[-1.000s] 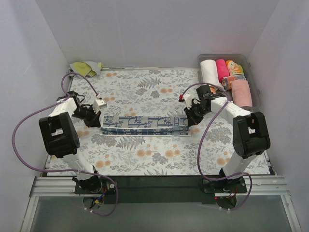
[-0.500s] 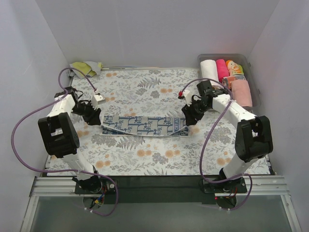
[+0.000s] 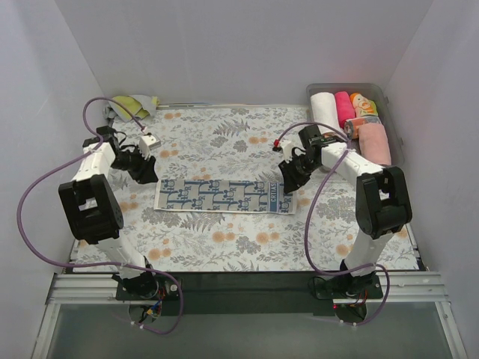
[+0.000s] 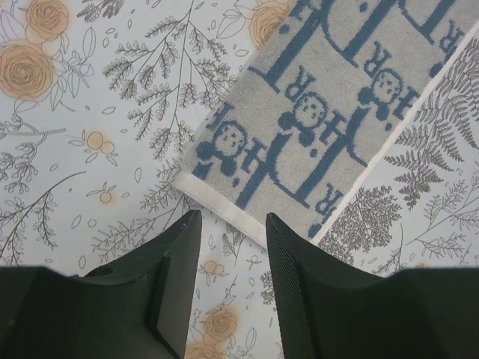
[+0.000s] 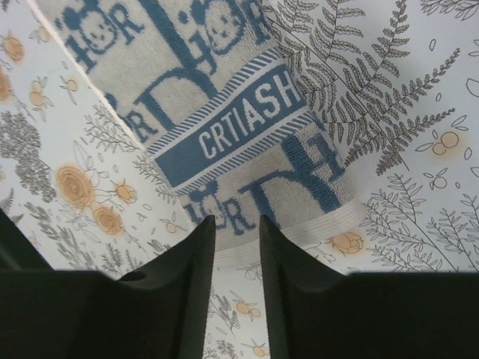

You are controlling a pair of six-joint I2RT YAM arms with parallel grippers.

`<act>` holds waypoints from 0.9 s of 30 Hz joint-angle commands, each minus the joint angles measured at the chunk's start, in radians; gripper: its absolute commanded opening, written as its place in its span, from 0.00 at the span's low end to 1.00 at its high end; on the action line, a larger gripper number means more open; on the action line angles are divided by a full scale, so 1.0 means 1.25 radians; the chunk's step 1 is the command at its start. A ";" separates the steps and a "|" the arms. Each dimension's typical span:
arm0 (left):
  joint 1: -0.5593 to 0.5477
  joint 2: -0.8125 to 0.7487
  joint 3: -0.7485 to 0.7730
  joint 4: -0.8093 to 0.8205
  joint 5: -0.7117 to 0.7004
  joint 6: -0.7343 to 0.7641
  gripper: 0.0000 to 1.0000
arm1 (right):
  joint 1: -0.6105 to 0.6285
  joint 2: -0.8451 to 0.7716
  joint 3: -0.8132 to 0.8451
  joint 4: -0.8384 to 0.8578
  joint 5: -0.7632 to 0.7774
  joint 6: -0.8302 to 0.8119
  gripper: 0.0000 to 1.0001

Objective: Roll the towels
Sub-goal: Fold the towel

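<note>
the white towel with blue print lies flat and unrolled as a long strip running left to right on the floral table covering, roughly centred between the two arms. the left gripper is positioned at the strip's left end, jaws apart with a clear gap and nothing between them; the towel's white hem lies just beyond the fingertips. the right gripper is positioned over the strip's right end, jaws apart with a narrower gap and nothing clamped; the hem shows in the gap beneath the tips. a clear plastic bin at the far right holds a white roll, a pink roll, an orange roll and a peach roll. a yellow-green towel lies crumpled at the far left corner.
</note>
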 commanded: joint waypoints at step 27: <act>-0.071 0.342 0.269 0.223 -0.117 -0.338 0.22 | 0.097 0.044 -0.098 0.047 -0.012 0.008 0.23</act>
